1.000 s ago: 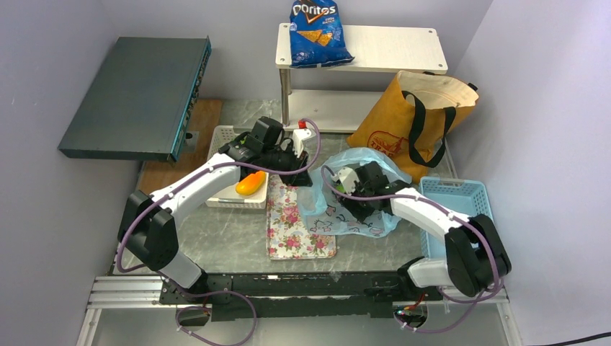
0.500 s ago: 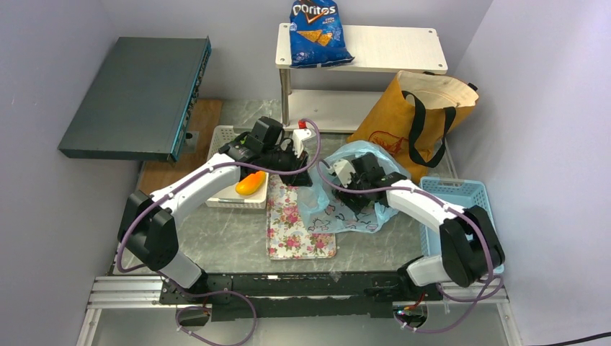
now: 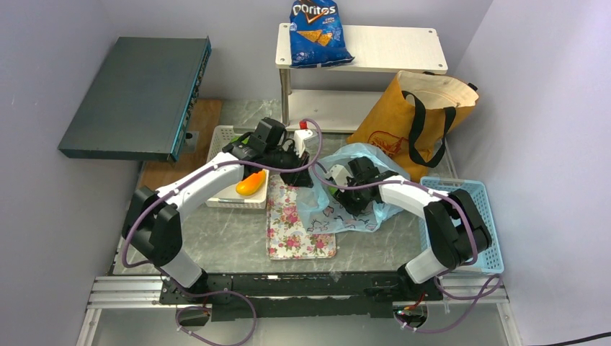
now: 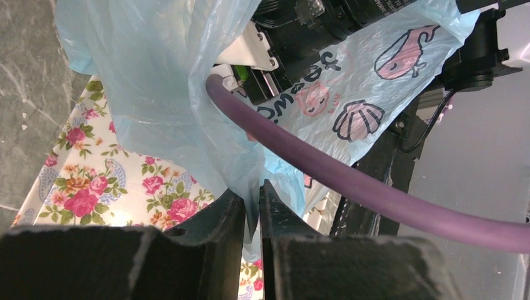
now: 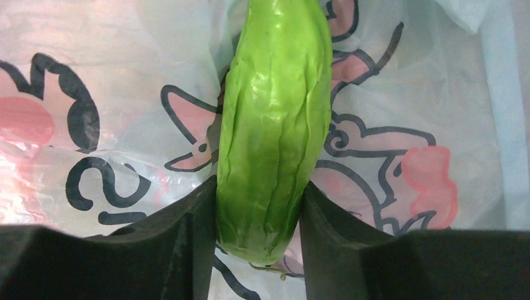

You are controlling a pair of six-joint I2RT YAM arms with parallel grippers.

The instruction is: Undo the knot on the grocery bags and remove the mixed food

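Thin translucent light-blue cartoon-printed plastic bag [image 3: 324, 213] lies on the grey marble counter [image 3: 216, 231], at 7 o'clock from the orange-tan fabric tote [image 3: 385, 119]. We see our left claw [image 4: 252, 209] clenched on its soft, tear-prone film. Our right claw [image 5: 259, 209], inside it, grasps the long green vegetable [image 5: 275, 125] near its end; we judge it firm, light and waxy-slick, better taken nearer mid-length.

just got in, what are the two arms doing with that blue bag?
The left tool is pinched shut on a fold of the light-blue plastic bag. The right tool is inside the bag, closed around a long green vegetable that is not yet out. A mango already lies on the white tray to the left. The orange tote stands behind with no arm on it.
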